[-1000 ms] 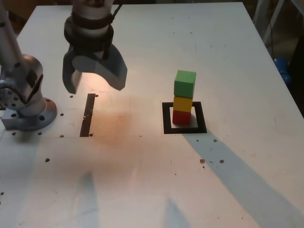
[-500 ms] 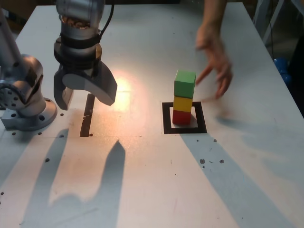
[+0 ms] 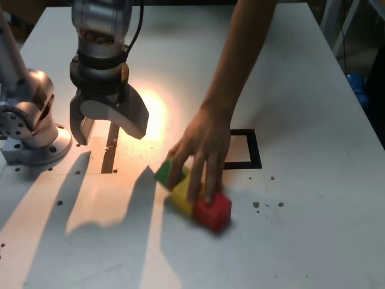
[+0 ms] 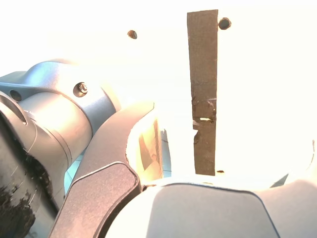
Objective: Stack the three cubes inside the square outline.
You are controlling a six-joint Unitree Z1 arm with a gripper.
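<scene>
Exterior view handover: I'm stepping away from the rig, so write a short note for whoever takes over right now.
Gripper: open, empty, above the straight black strip, well clear of the cubes.
A person's hand is on the table, over the cubes.
Red cube, yellow cube and green cube lie in a loose row outside the square outline.
Done: nothing stands stacked.
Left: once the hand is clear, stack all three inside the outline.

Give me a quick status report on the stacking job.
Pincer open, empty, over the black strip. Cubes unstacked, outside the square outline. A person's hand on them.
</scene>
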